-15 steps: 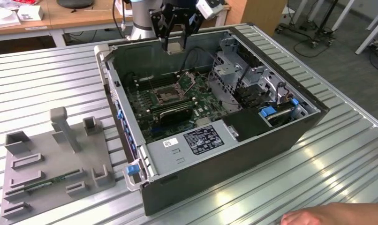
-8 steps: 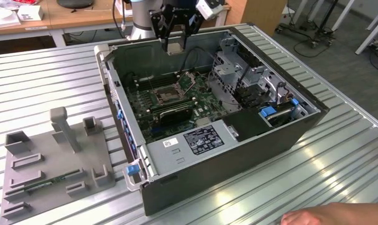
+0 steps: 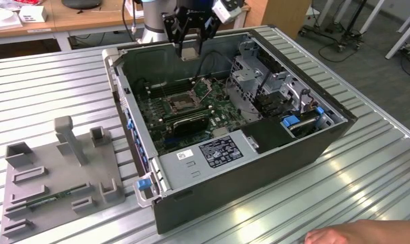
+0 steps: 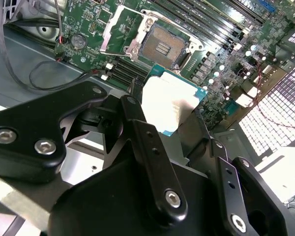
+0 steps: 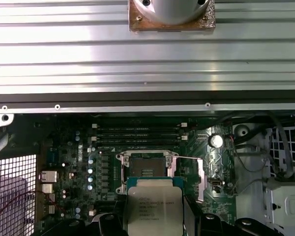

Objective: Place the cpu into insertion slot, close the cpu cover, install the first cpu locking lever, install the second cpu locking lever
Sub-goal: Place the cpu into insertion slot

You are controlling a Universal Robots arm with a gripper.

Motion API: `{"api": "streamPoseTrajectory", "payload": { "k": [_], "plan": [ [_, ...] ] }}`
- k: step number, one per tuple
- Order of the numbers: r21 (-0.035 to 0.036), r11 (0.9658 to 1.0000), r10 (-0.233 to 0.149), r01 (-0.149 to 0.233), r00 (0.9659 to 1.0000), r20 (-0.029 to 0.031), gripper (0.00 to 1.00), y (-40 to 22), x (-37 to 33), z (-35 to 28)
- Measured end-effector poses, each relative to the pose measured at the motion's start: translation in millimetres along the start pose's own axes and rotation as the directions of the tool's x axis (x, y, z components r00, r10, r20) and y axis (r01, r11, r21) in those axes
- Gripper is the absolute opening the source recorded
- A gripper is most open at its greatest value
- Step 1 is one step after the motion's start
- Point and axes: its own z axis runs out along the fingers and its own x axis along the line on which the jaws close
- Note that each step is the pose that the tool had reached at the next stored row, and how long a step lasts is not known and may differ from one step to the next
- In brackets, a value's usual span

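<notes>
Step one: cpu (image 5: pixel 155 211) is pinched by the gripper (image 3: pixel 189 50) | held up above the bare insertion slot (image 5: pixel 148 169) | not yet put in | square lining-up is needed

tbl (image 3: pixel 375 168): ribbed metal top, long parallel slats; same slats on the tbl top (image 5: pixel 147 64) in the first wrist view. Directly on it:
- PC tower case (image 3: pixel 259 178), lying on its side, open face up, approx mid-tbl.
- grey fixture plate (image 3: pixel 56 183) w/ upright posts, flat on the slats, just beside the case on the exterior view's left; touching or not, can't tell.
- arm base (image 3: pixel 147 30) at far edge, behind the case.
- hand (image 3: pixel 341 236) at near edge; contact w/ tbl unclear.
</notes>
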Motion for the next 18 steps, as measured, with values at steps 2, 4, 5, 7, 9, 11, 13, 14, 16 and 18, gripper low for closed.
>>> {"api": "streamPoseTrajectory", "payload": {
  "k": [2,4,5,7,9,11,13,14,16,18],
  "plan": [
    [0.0000,1.0000,0.000,0.000,1.0000,0.0000,0.54,-0.1,0.0,0.9],
    [0.0000,1.0000,0.000,0.000,1.0000,0.0000,0.54,-0.1,0.0,1.6],
    [-0.0001,1.0000,0.000,0.000,1.0000,0.0001,0.54,-0.2,0.0,2.0],
    [0.0000,1.0000,0.000,0.000,1.0000,0.0000,0.54,-0.3,0.0,2.8],
    [0.0000,1.0000,0.000,0.000,1.0000,0.0000,0.54,-0.3,-0.1,3.6],
    [-0.0001,1.0000,0.000,0.000,1.0000,0.0000,0.54,-0.4,-0.1,4.6],
    [0.0000,1.0000,0.000,0.000,1.0000,0.0000,0.54,-0.5,-0.1,5.6],
    [0.0000,1.0000,0.000,0.000,1.0000,0.0000,0.54,-0.5,-0.1,6.0],
    [0.0000,1.0000,0.000,0.000,1.0000,0.0000,0.54,-0.6,-0.1,6.8],
    [0.0000,1.0000,0.000,0.000,1.0000,0.0000,0.54,-0.7,-0.1,7.4]
  ]
}}
